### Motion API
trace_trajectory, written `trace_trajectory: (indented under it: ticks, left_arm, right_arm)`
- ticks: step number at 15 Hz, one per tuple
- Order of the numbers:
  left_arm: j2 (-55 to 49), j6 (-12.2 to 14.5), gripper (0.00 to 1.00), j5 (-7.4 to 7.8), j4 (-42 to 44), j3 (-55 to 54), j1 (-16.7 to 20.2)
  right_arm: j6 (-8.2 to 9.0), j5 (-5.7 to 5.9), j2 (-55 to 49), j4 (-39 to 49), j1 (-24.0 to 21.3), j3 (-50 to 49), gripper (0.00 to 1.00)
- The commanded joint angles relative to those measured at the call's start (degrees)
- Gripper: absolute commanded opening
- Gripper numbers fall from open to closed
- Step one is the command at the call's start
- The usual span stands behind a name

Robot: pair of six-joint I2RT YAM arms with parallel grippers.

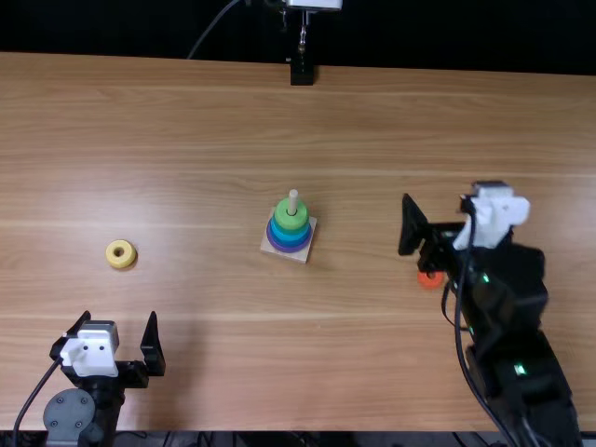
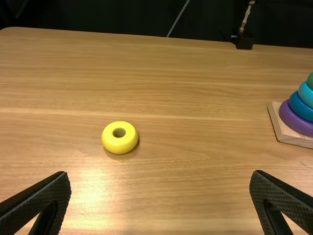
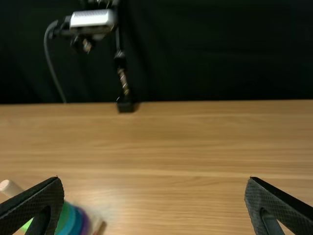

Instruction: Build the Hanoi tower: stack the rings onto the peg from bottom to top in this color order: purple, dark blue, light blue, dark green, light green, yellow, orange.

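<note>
My left gripper [image 1: 119, 318] is open near the table's front left, nearer the front edge than the yellow ring [image 1: 120, 254]. My right gripper [image 1: 451, 197] stands open right of the peg [image 1: 293, 201], and the orange ring [image 1: 430, 279] lies partly under that arm. On the wooden base [image 1: 305, 253] the purple ring [image 1: 288, 248] is lowest, then blue rings, with light green [image 1: 291, 221] on top. In the left wrist view the left gripper [image 2: 160, 173] has the yellow ring [image 2: 120, 137] beyond its fingers. The right gripper [image 3: 154, 178] holds nothing; dark green [image 3: 62, 218] shows beside one finger.
A black stand [image 1: 302, 73] rises at the table's far edge. The wooden table [image 1: 186, 140] spreads between the yellow ring and the tower. A cable runs along the right arm.
</note>
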Motion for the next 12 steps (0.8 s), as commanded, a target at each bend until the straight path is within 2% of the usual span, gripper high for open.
trace_trajectory:
  ticks: [1, 6, 10, 12]
  left_arm:
    - [-0.67, 0.70, 1.00, 0.18, -4.70, -6.04, 0.02]
    - [-0.67, 0.70, 1.00, 0.18, -4.70, -6.04, 0.02]
    - [-0.67, 0.70, 1.00, 0.18, -4.70, -6.04, 0.02]
    - [-0.67, 0.70, 1.00, 0.18, -4.70, -6.04, 0.02]
  right_arm:
    - [-0.88, 0.28, -5.73, 0.41, -0.59, -4.49, 1.00]
    - [-1.40, -0.15, -31.22, 0.30, -7.97, -23.91, 1.00]
    - [-1.40, -0.15, -46.86, -0.54, -10.78, -35.52, 1.00]
    - [-1.40, -0.04, -50.64, -0.54, -11.49, -38.15, 1.00]
